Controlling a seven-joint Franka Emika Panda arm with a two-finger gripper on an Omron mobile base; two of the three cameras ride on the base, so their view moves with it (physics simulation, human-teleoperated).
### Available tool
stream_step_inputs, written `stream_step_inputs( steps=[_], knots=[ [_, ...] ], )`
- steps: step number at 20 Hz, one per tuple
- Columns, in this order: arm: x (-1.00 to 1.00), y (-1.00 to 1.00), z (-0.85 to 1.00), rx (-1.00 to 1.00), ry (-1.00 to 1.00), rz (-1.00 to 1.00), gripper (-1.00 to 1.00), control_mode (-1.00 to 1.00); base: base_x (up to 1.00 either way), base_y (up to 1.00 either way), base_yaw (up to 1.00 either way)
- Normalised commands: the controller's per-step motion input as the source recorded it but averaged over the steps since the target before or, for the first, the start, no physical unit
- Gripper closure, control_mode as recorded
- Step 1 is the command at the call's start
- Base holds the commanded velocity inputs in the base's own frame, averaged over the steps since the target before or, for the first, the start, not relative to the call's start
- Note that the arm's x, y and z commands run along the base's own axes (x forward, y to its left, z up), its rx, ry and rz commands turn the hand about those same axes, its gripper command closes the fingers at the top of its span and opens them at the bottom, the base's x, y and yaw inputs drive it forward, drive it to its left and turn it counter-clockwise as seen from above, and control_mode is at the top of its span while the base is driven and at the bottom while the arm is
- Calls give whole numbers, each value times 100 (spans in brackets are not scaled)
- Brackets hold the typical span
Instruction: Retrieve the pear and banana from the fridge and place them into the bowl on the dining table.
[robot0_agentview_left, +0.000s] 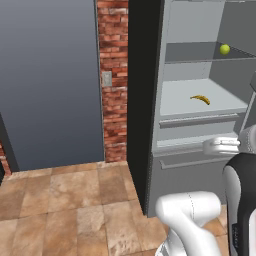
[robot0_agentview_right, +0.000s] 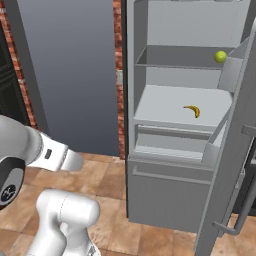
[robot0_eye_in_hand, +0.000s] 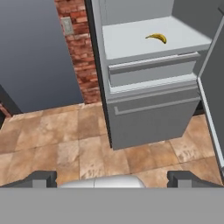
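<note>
Hand view: gripper (robot0_eye_in_hand: 112, 178) is seen high over the tiled floor (robot0_eye_in_hand: 52, 144), jaws spread wide, nothing held. The fridge (robot0_agentview_right: 165, 195) is seen open ahead, its door (robot0_agentview_right: 235, 165) swung to the right. The banana (robot0_agentview_right: 192, 110) is seen lying on the lower shelf, a little right of its middle. The pear (robot0_agentview_right: 220, 56) is seen on the shelf above, at the right rear corner. A brick wall (robot0_agentview_left: 114, 75) is seen left of the fridge.

Glossy white arm (robot0_agentview_right: 62, 220) of rounded, tubular links, with black bands at the joints. Small round emblem on one dark joint cover. Two small dark grey, blocky finger tips (robot0_eye_in_hand: 41, 178).
</note>
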Motion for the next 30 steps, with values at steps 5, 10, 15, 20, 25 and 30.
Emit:
stream_step_inputs(
  steps=[5, 10, 15, 20, 25, 30],
  knots=[
    [0, -2, -5, 0, 0, 0, -100, -100, 0, 0, 0],
    [-5, -3, -11, 0, 0, -3, -100, -100, 0, 0, 0],
    [-3, -29, -9, 0, 0, -23, -100, -100, 0, 0, 0],
    [0, -38, -2, 0, 0, -25, -100, -100, 0, 0, 0],
    [0, 4, 0, 0, 0, 1, -100, -100, 0, 0, 0],
    [-3, 15, 0, 0, 0, 10, -100, -100, 0, 0, 0]
  ],
)
